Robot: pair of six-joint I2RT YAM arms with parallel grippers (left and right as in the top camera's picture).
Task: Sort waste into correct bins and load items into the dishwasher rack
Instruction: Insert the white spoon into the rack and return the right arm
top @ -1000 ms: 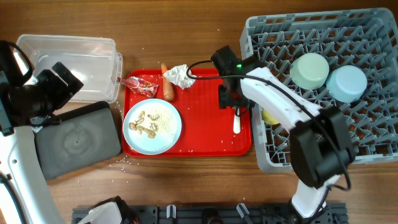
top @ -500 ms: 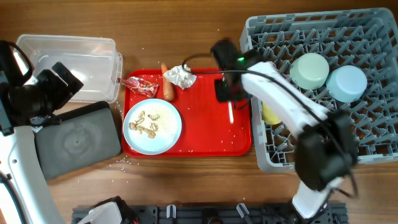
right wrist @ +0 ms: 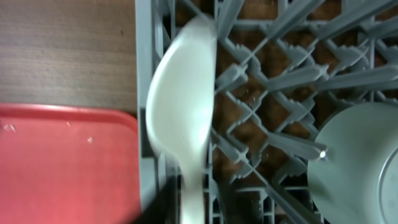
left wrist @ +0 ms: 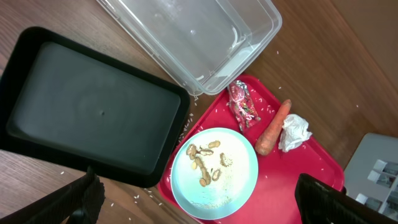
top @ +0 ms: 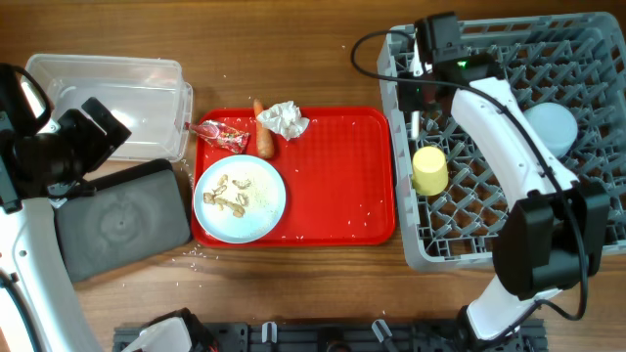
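wood-grain desk (top: 293, 284), speckled with pale crumbs, carries the whole job. the white spoon (right wrist: 183, 93) hangs over the left wall of the dishwasher rack (top: 587, 196). its smooth, glossy bowl points away from the lens. the handle runs back into my right hand (right wrist: 186, 208); that view is blurred, but i judge the hand clamped on it. the spoon is not yet set among the pegs.

inside the rack, a grey plastic lattice of stiff uprights, i count the small yellow cup (top: 429, 168), mouth down, near the left wall. the pale-blue bowl (top: 550, 125) sits partly behind my arm. the rounded mint-green bowl (right wrist: 354, 162) shows beside the spoon in the right wrist view. so i judge three items loaded and a fourth about to be.

the rest is untouched. on the flat red serving tray (top: 342, 186) the pale round plate (top: 256, 210) holds dry beige food scraps (top: 227, 196). above it lie the crinkled, shiny red wrapper (top: 223, 135), the tapered carrot piece (top: 262, 139) and the soft crumpled tissue (top: 284, 119). the clear tub (top: 108, 88), thin and see-through, has nothing in it, and neither does the matte black tray (top: 122, 220). all the waste sorting remains, then the plate. my left hand (left wrist: 198, 193) hovers over the bins with fingers spread wide, holding nothing.
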